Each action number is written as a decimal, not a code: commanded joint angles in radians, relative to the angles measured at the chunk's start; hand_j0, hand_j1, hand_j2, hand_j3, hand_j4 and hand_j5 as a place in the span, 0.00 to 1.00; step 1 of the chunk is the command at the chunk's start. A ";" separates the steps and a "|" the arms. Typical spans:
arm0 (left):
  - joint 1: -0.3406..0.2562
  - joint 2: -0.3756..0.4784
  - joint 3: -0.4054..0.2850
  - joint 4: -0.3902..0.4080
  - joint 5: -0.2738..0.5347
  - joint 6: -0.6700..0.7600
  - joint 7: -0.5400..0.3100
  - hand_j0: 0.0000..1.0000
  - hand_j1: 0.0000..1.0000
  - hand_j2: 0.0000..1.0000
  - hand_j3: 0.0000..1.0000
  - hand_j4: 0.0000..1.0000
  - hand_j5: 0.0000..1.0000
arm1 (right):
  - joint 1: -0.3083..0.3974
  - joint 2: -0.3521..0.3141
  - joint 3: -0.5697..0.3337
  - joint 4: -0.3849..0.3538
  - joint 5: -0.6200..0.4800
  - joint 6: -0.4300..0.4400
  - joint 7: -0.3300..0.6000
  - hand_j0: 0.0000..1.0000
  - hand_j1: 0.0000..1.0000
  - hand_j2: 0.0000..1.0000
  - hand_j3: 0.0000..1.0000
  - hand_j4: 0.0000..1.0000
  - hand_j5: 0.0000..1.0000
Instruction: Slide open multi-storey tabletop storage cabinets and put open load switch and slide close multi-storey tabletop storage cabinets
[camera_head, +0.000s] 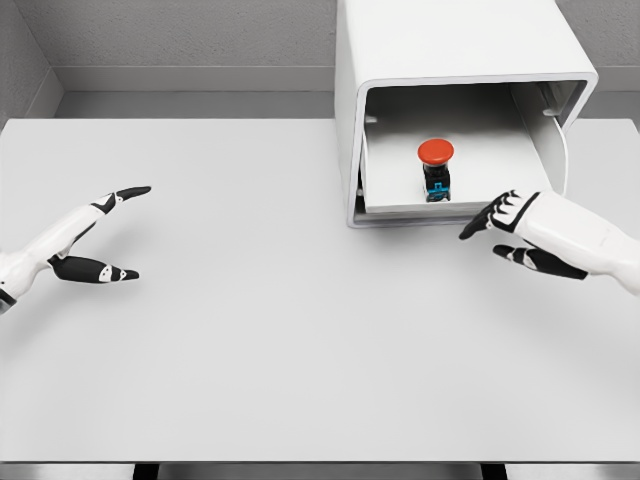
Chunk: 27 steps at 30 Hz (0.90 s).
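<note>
A white cabinet (450, 60) stands at the far right of the pale grey surface (260, 340), its rounded shell open toward the viewer. Its drawer (395, 195) is slid out, the tray's front lip showing just above the shell's lower edge. The switch (436, 170) stands upright in the drawer, a little left of the tray's middle: a red mushroom cap on top, a black body below with a blue part at its base. It touches nothing but the drawer floor. The right hand (510, 232) comes in from the right edge and sits just in front of the drawer's right corner, close to the tray lip but apart from the switch. Its fingers (492, 215) are loosely extended and point left toward the drawer front, the thumb held lower and apart from them; it holds nothing, and I cannot tell whether the fingertips touch the tray. The left hand (85, 240) comes in from the left edge, well apart from the cabinet, and hovers over the left part of the surface. It is also released, with one finger pointing up and to the right and the thumb spread out below it, nothing between them. A grey wall runs behind the surface.
</note>
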<state>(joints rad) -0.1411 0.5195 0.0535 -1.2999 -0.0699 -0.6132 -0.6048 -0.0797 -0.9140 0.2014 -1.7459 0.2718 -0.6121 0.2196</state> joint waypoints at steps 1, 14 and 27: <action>0.000 0.000 0.000 0.001 0.007 0.002 0.000 1.00 1.00 1.00 1.00 1.00 1.00 | -0.003 0.001 0.018 0.013 -0.006 0.001 0.000 0.64 0.64 0.64 0.64 0.64 0.64; 0.000 0.002 0.000 0.008 0.007 0.002 0.000 1.00 1.00 1.00 1.00 1.00 1.00 | -0.137 0.075 0.122 0.103 0.000 0.001 0.070 0.64 0.64 0.64 0.64 0.64 0.64; 0.006 0.002 0.002 0.007 0.009 0.002 0.000 1.00 1.00 1.00 1.00 1.00 1.00 | -0.224 0.153 0.162 0.184 0.001 0.001 0.158 0.64 0.64 0.64 0.64 0.64 0.64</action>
<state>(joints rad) -0.1350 0.5207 0.0548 -1.2925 -0.0703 -0.6132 -0.6047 -0.3098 -0.7713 0.3538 -1.5771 0.2795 -0.6126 0.3690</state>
